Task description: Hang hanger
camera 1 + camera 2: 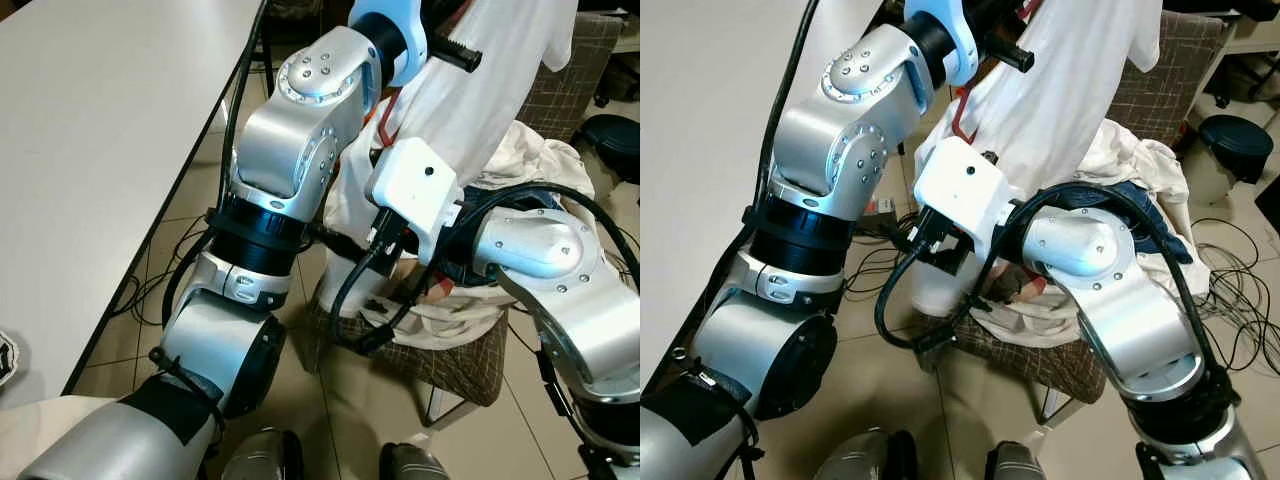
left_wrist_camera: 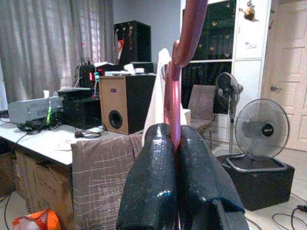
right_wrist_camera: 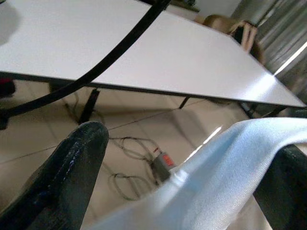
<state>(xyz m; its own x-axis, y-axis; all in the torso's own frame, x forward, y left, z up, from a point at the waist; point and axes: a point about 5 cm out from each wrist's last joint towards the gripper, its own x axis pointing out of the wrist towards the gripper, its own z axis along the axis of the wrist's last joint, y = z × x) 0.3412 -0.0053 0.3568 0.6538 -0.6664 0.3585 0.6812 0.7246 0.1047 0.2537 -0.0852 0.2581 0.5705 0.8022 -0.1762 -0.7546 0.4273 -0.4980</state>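
My left gripper (image 2: 175,143) jaws pinch the glossy red hanger (image 2: 173,96); the right gripper (image 3: 182,177) jaws spread around smooth white cloth (image 3: 216,177).

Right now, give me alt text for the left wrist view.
The left gripper, its two black fingers shut on the red hanger, holds it upright. Behind stand a cloth-covered chair back, a wooden speaker on a cluttered desk, and two fans by a cabinet.

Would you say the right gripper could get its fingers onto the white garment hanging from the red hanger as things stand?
Probably yes: the right gripper is open, with the white garment already lying between its fingers, while the left gripper holds the red hanger.
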